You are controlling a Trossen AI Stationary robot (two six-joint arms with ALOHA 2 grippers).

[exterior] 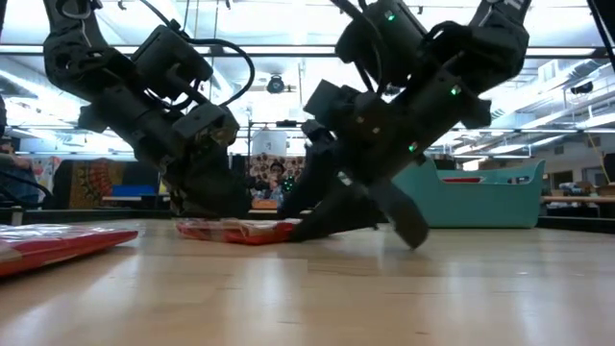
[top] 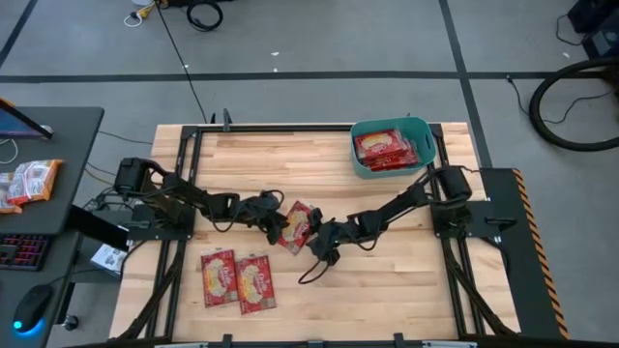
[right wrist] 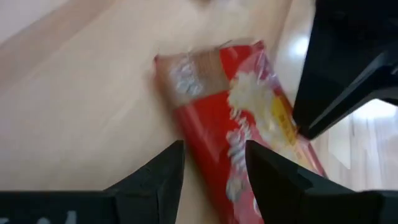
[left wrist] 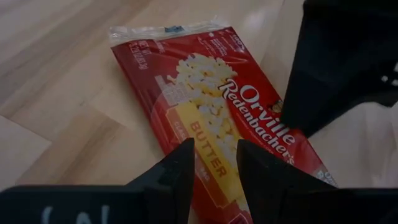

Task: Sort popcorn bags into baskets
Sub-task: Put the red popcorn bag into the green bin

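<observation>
One red popcorn bag (top: 298, 227) lies flat in the middle of the wooden table, also seen in the low view (exterior: 240, 231). My left gripper (top: 278, 224) is open and low over the bag's left end, with the bag's picture showing between its fingers (left wrist: 216, 168). My right gripper (top: 322, 240) is open at the bag's right end (right wrist: 214, 168). Two more bags (top: 237, 280) lie flat side by side near the table's near-left edge. The teal basket (top: 387, 172) stands at the far right with red bags (top: 387, 147) inside. My left gripper comes slanting down from the table's left, its fingers (left wrist: 180, 174) over the bag's yellow butter label (left wrist: 205, 140); whether they touch it I cannot tell. My right gripper slants down from the right; one fingertip (exterior: 303, 231) reaches the bag's right edge (exterior: 283, 229) at the table, the other stands clear.
A side desk to the left holds an orange-and-white snack bag (top: 29, 182), a keyboard and a mouse. The two arms' fingers face each other closely over the middle bag. Bare wood lies along the far side and the near-right part of the table (top: 406, 280).
</observation>
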